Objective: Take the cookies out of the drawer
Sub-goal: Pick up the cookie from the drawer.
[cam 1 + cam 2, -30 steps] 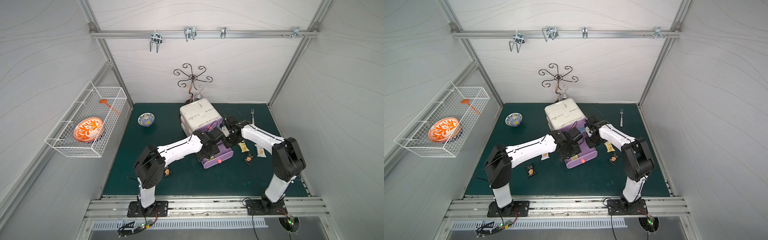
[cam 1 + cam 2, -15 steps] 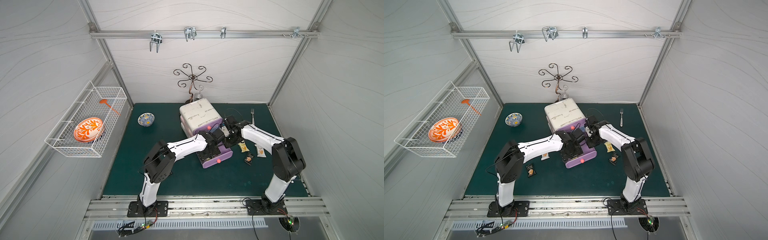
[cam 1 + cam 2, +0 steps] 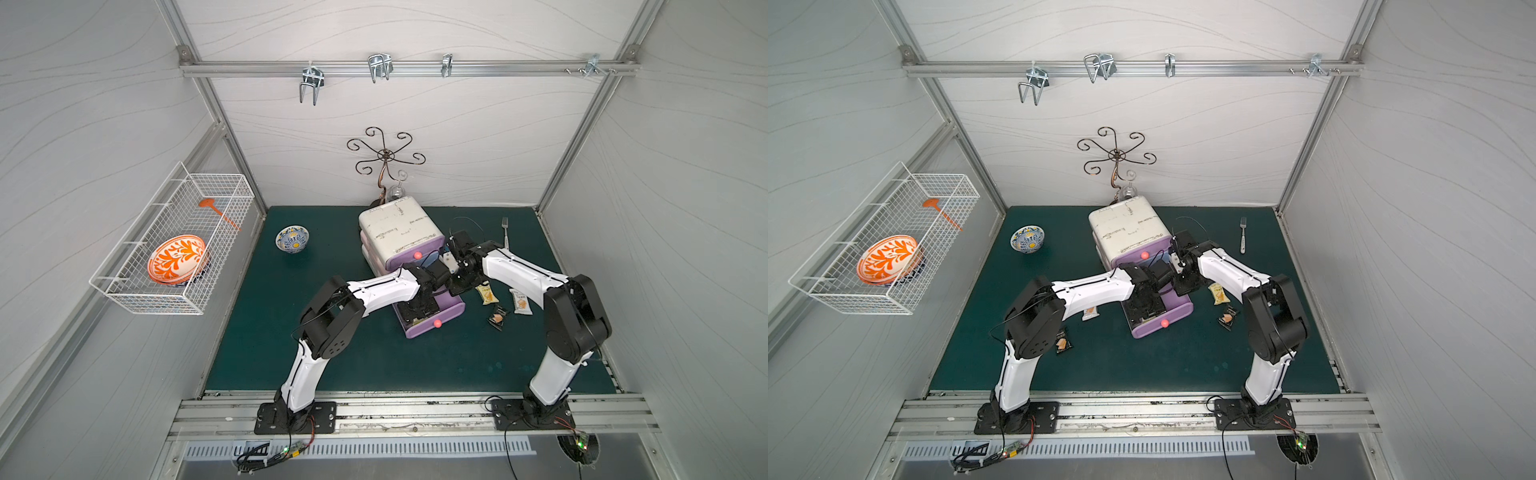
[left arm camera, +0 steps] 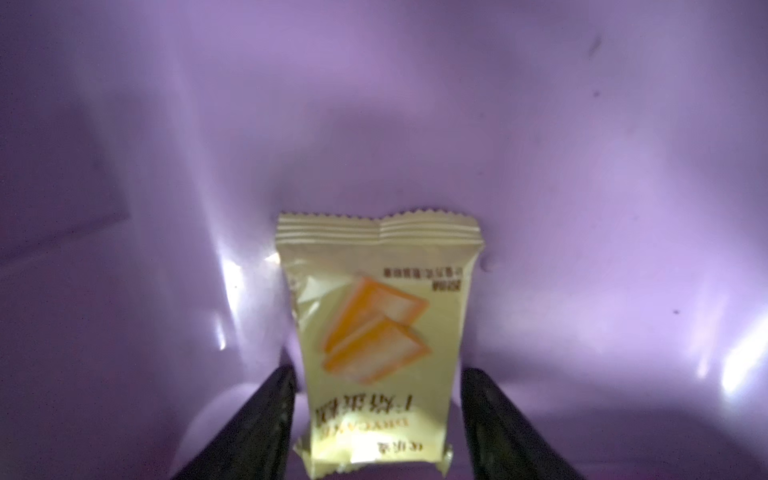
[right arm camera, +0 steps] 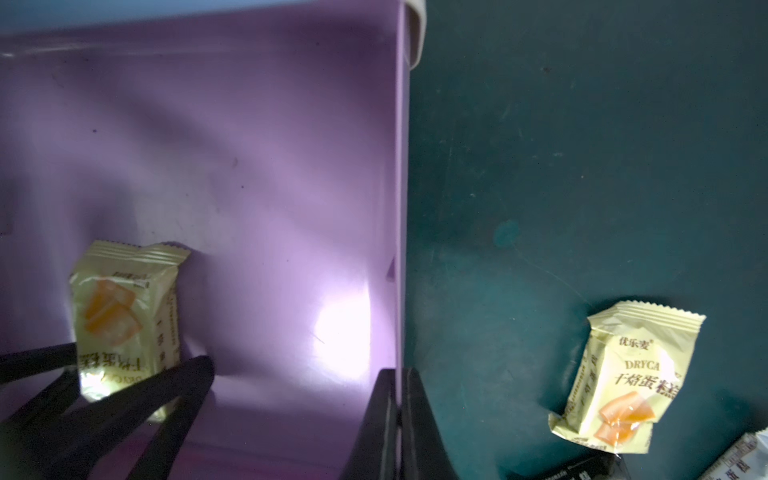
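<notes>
Right wrist view: right pincer [image 5: 399, 374] is clenched on the purple drawer [image 5: 270, 145] wall. Left pincer [image 4: 378, 370] straddles 1 yellow cookie packet [image 4: 374, 311] inside the drawer; grip cannot be told. Another packet [image 5: 623, 374] lies on green tabletop [image 5: 582, 145]; white panels [image 3: 415, 124] enclose it.
</notes>
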Controlling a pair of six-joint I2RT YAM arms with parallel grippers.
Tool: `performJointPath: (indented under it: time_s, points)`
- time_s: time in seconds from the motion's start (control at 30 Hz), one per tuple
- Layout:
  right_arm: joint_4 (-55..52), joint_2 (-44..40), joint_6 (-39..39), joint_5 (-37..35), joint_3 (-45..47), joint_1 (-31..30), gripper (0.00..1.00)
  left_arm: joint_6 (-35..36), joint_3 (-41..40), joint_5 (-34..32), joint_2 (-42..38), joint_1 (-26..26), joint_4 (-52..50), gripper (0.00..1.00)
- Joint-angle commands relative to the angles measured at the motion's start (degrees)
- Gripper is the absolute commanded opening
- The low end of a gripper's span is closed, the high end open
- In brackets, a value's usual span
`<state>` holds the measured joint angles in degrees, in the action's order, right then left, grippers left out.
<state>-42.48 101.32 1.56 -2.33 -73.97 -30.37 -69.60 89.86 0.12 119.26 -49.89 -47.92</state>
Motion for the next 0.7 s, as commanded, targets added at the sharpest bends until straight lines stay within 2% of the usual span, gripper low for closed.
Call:
performJointPath:
  time_s: [0.0, 0.23, 0.37, 0.5, 0.67]
  points:
    - [0.83, 0.46, 0.1, 3.04, -1.48, -0.39, 0.01, 1.31, 1.68, 1.44, 1.6, 0.8, 2.77, 0.58]
    - [0.73, 0.48, -0.06, 2.94, -1.57, -0.39, 0.01, 1.88, 0.21, 2.21, 0.88, 1.2, 4.15, 0.31]
    - [0.73, 0.46, -0.05, 2.76, -1.52, -0.39, 0.0, 2.8, 1.13, 1.78, -0.27, 1.26, 3.53, 0.27]
    - [0.64, 0.44, -0.04, 2.59, -1.39, -0.39, 0.0, 3.55, 2.08, 1.13, -2.24, 1.25, 2.23, 0.27]
    - [0.73, 0.44, 0.0, 2.28, -1.43, -0.39, 0.0, 4.48, 2.51, -0.76, -8.18, 1.26, 0.01, 0.27]
